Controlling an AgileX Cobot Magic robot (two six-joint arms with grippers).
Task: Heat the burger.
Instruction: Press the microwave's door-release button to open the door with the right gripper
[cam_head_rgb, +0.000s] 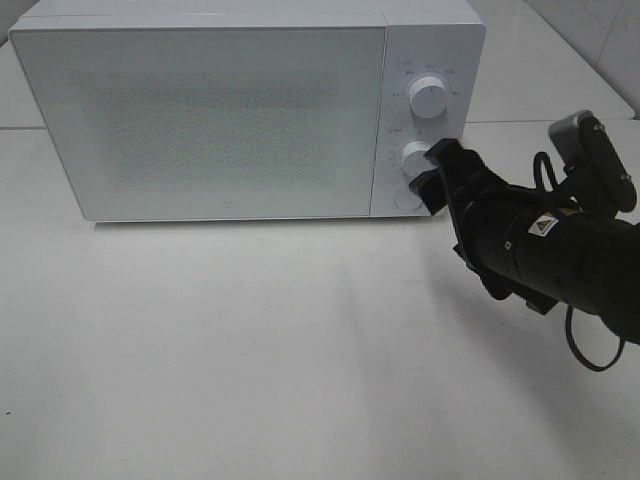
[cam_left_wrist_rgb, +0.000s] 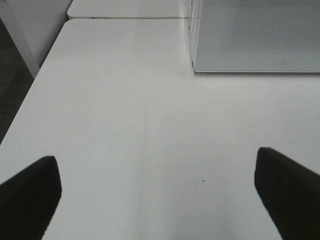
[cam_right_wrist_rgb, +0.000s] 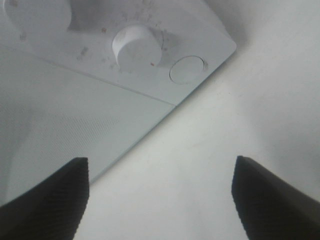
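White table (cam_head_rgb: 250, 350), right gripper (cam_right_wrist_rgb: 160, 167), microwave (cam_head_rgb: 220, 110) lettering (cam_head_rgb: 407, 66) illegible

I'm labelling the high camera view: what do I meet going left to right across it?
Microwave door → lower knob → right gripper → wrist camera.

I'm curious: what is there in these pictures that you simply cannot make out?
Burger: it appears in no view. The microwave door is shut and its dotted panel hides the inside.
Dial markings around the lower knob: they are too small in the high view and blurred in the right wrist view.
Left end effector: it lies outside the high view, and the edge of the left wrist picture cuts off its fingers.
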